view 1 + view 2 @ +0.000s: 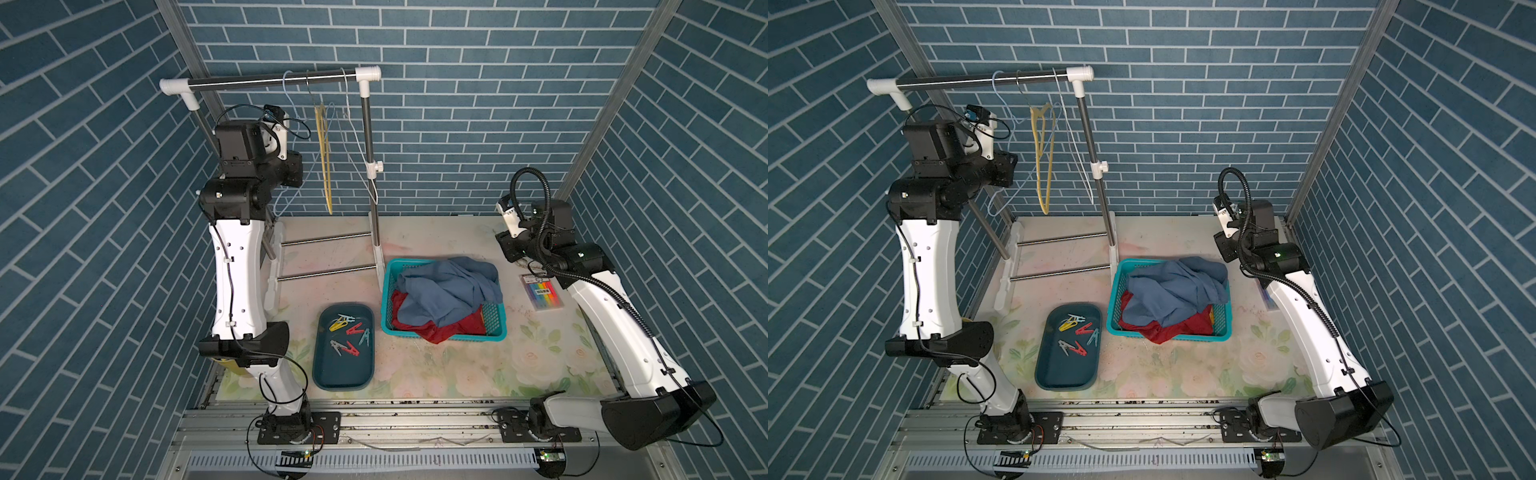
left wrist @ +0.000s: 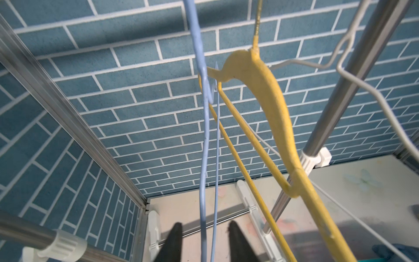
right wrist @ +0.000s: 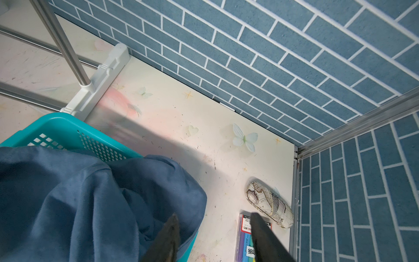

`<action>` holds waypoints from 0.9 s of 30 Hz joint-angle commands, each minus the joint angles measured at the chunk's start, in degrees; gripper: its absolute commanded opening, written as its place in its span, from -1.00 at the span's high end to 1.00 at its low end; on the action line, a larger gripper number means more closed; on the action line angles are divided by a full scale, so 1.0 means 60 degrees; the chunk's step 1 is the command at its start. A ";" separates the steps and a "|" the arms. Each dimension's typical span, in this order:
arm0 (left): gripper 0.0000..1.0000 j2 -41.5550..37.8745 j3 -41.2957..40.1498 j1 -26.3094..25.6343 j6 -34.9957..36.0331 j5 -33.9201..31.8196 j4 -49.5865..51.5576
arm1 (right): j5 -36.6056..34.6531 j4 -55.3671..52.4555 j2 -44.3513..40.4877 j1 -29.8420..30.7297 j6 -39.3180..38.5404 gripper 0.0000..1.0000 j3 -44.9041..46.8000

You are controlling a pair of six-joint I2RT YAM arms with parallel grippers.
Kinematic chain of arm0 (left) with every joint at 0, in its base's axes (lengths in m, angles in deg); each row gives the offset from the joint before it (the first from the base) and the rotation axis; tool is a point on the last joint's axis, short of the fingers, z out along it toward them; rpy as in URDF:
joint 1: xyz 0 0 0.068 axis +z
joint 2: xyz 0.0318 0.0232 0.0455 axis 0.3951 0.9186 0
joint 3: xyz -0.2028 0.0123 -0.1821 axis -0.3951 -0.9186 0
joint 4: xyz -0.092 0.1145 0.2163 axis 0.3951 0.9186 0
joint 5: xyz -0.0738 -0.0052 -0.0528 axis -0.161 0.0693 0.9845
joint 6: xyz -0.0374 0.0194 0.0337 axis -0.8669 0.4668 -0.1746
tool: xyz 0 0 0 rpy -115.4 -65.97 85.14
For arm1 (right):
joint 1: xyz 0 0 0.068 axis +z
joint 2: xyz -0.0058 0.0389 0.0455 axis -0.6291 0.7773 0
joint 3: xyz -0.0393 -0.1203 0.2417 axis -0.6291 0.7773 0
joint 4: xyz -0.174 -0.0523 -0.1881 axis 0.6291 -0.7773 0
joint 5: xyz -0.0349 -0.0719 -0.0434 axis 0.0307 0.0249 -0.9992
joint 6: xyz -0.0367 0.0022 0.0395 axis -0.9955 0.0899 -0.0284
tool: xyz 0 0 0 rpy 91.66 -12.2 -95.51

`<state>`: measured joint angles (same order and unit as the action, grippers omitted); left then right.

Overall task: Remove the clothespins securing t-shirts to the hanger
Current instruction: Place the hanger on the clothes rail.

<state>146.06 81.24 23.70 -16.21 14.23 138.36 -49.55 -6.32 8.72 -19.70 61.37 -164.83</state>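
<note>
Now, clothespins [image 1: 349, 332] in tray [image 1: 340, 374], far from left fingers [image 2: 175, 242] spread astride blue hanger [image 2: 205, 136], right fingers [image 3: 260, 238] spread.

The left arm [image 1: 237, 270] stands at 9 o'clock in both top views, reared high, with its wrist turned toward 3 o'clock. The left gripper [image 2: 205, 226] has its jaws parted. The right arm [image 1: 611, 316], at 4 o'clock, leans toward 11 o'clock. The right gripper [image 3: 213, 217] has its jaws parted.
</note>
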 commanded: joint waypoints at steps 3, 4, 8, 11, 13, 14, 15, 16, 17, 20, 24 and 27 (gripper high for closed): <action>-0.67 -0.0924 -0.0512 0.0053 0.0288 0.0214 0.0072 | -0.0399 0.0246 -0.0416 -0.0073 0.0344 -0.30 0.0123; -0.98 -0.1124 -0.0691 0.0046 0.0317 0.0241 0.0086 | -0.0488 0.0320 -0.0500 -0.0087 0.0401 -0.57 0.0199; -0.99 -0.2116 -0.1747 0.0046 0.0363 0.0751 0.0117 | -0.0743 0.0624 -0.0895 -0.0179 0.0645 -0.98 0.0560; -0.99 -0.3403 -0.3687 0.0046 0.0277 0.1100 -0.0340 | -0.1003 0.0885 -0.1245 -0.0275 0.0892 -0.98 0.0959; -0.99 -0.4463 -0.5440 0.0046 0.0260 0.1200 -0.0920 | -0.1217 0.1066 -0.1548 -0.0368 0.1076 -0.98 0.1321; -0.99 -0.4935 -0.6345 0.0046 0.0275 0.1187 -0.1218 | -0.1333 0.1208 -0.1771 -0.0433 0.1159 -0.98 0.1594; -0.99 -0.5507 -0.7149 0.0046 0.0297 0.1141 -0.1451 | -0.1447 0.1365 -0.1954 -0.0530 0.1245 -0.98 0.1895; -0.99 -0.5973 -0.7895 0.0049 0.0317 0.1067 -0.1640 | -0.1597 0.1554 -0.2164 -0.0658 0.1355 -0.98 0.2248; -0.99 -0.6346 -0.8515 0.0046 0.0354 0.0981 -0.1770 | -0.1699 0.1731 -0.2340 -0.0767 0.1435 -0.98 0.2573; -0.99 -0.7458 -1.0458 0.0046 0.0431 0.0855 -0.2085 | -0.2049 0.2385 -0.2919 -0.1194 0.1817 -0.98 0.3722; -0.99 -0.8589 -1.3045 0.0046 0.0147 0.0693 -0.2820 | -0.2178 0.3004 -0.3388 -0.1937 0.2679 -0.98 0.5164; -0.99 -0.9242 -1.4998 0.0046 -0.0320 0.0296 -0.3926 | -0.2167 0.3813 -0.3286 -0.2498 0.3222 -0.98 0.6206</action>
<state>92.73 -2.06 23.74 -15.66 18.27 121.68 -60.90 10.29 -11.10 -32.66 74.09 -131.32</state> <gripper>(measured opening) 0.994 0.989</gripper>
